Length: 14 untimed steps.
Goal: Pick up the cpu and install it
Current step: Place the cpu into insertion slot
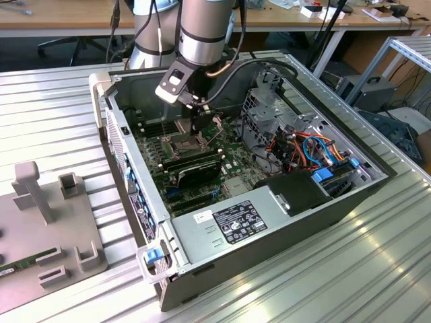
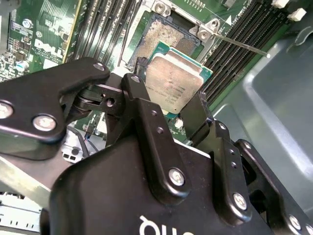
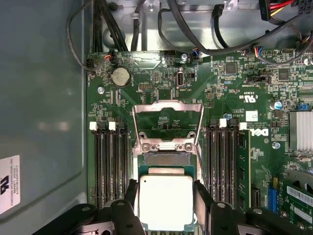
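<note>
Tool [image 2: 167, 95] clenched on the cpu [image 3: 166, 203]; I see it held over the open socket [image 3: 166, 157] inside the computer case [image 1: 283, 242], power supply [image 1: 229, 225] at the socket's 5 o'clock, exterior view.

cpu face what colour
The cpu face is dull silver-grey with a green rim; best in the second wrist view.

cpu [image 3: 165, 201] in pincer [image 3: 166, 195], over socket [image 3: 164, 159]
</note>
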Tool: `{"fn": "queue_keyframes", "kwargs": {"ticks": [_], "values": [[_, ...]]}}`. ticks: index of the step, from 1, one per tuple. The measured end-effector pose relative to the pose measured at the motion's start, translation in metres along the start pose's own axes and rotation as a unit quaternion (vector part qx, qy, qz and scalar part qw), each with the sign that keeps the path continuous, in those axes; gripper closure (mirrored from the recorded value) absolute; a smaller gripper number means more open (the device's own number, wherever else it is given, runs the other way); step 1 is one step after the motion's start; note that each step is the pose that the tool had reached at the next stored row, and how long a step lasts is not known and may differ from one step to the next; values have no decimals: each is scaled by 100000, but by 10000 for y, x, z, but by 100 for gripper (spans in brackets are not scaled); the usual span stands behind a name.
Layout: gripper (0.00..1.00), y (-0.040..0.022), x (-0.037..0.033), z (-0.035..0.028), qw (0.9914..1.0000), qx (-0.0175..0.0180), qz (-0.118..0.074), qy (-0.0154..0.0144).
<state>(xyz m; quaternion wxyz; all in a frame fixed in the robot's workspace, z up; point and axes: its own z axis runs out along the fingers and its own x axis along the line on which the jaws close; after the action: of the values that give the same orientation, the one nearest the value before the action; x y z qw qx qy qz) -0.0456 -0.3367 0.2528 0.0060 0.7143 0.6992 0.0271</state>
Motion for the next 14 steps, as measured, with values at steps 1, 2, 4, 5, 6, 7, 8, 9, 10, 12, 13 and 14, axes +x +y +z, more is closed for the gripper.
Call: {"fn": "queue_keyframes", "kwargs": {"ticks": [1,2,4,5,6,7,8,9,10,12,13,14], "values": [[46,-3,-2,58,100000,4,-6,-2],[46,-4,-2,67,100000,-12,-25,26],[46,-4,-2,84,100000,-30,-140,44],[46,-4,-3,90,100000,-38,-248,47],[46,-5,-3,96,99999,-38,-390,54],[46,-5,-3,105,99998,-36,-649,68],[46,-6,-4,115,99996,-28,-857,78],[46,-7,-5,122,99995,-24,-993,85],[46,-8,-15,147,99991,-8,-1325,91],[46,-9,-25,166,99989,-8,-1509,109],[46,-10,-28,181,99987,-7,-1610,119],[46,-11,-29,193,99986,-4,-1698,123]]}}
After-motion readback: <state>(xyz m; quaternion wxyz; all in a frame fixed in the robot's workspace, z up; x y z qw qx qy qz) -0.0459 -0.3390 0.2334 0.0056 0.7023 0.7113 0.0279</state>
